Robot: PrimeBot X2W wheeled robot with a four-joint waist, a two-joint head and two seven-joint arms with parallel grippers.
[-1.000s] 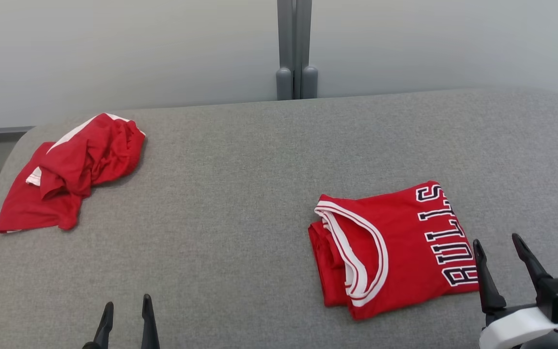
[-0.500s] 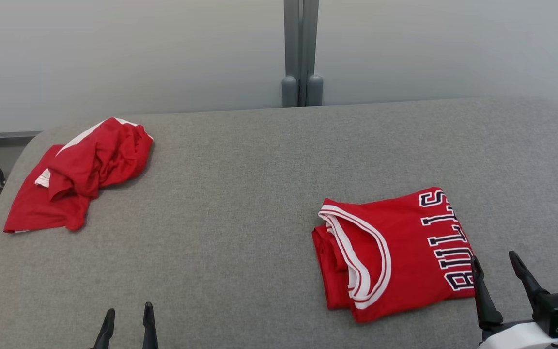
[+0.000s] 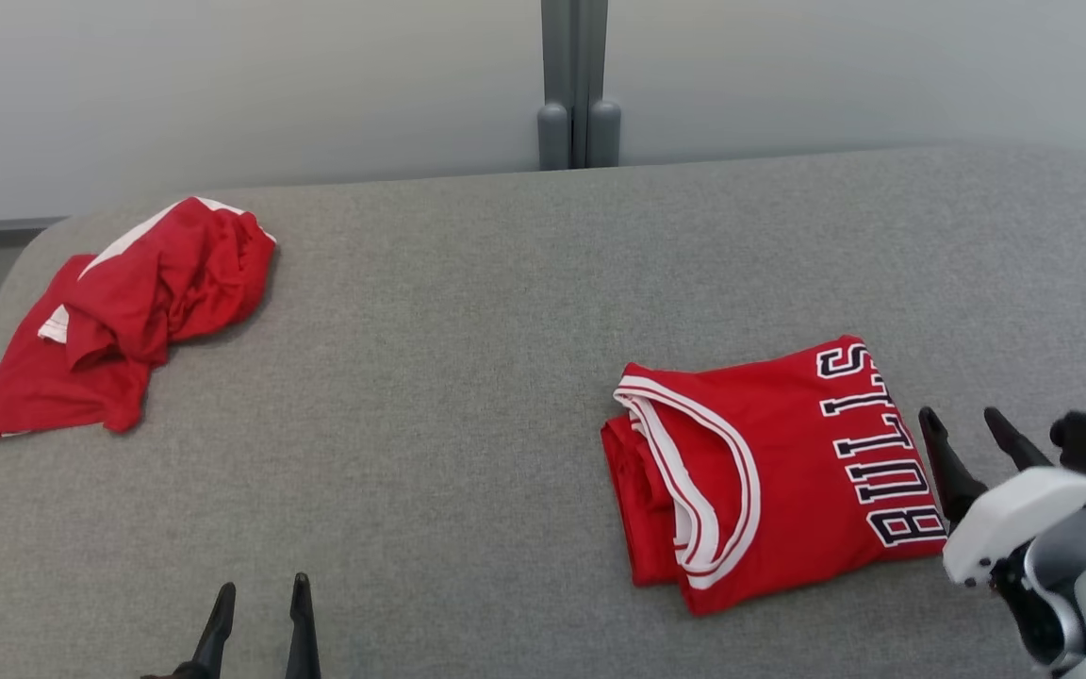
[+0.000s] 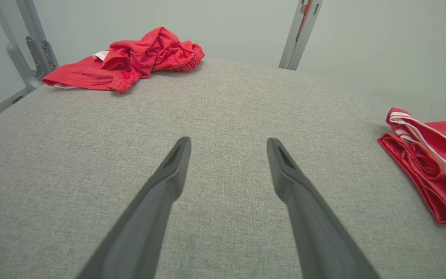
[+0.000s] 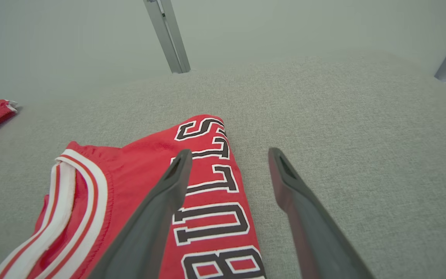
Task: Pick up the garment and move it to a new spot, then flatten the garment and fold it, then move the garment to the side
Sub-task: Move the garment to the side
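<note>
Your folded jersey (image 3: 769, 471) lay at four o'clock on the table (image 3: 468, 377), right gripper (image 3: 958, 415) spread wide at its three o'clock edge, left gripper (image 3: 264, 585) wide at seven. Fold looked done; shifting it aside needed an all-layers pinch.

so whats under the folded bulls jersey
The folded jersey lies on the grey surface. Folded red layers and striped trim show beneath its top layer at the left edge; anything tucked further under is covered.
</note>
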